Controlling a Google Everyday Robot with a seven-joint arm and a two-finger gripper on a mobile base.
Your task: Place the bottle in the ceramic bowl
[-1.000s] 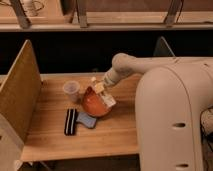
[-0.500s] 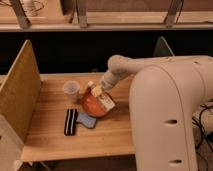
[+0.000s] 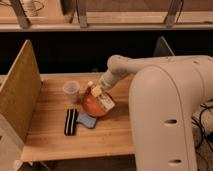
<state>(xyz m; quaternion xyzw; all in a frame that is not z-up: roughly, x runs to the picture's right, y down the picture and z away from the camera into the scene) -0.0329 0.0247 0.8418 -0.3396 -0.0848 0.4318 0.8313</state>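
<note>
Hovering over the ceramic bowl [image 3: 92, 106], the gripper [image 3: 100, 93] is opening, releasing the bottle [image 3: 105, 101] inside.

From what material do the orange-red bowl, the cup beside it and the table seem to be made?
The bowl, under the gripper, looks like glazed ceramic: its orange-red surface seems glossy. The cup looks like thin translucent plastic, pale and see-through. The table looks like light wood with faint plank lines, in a matte finish.
</note>
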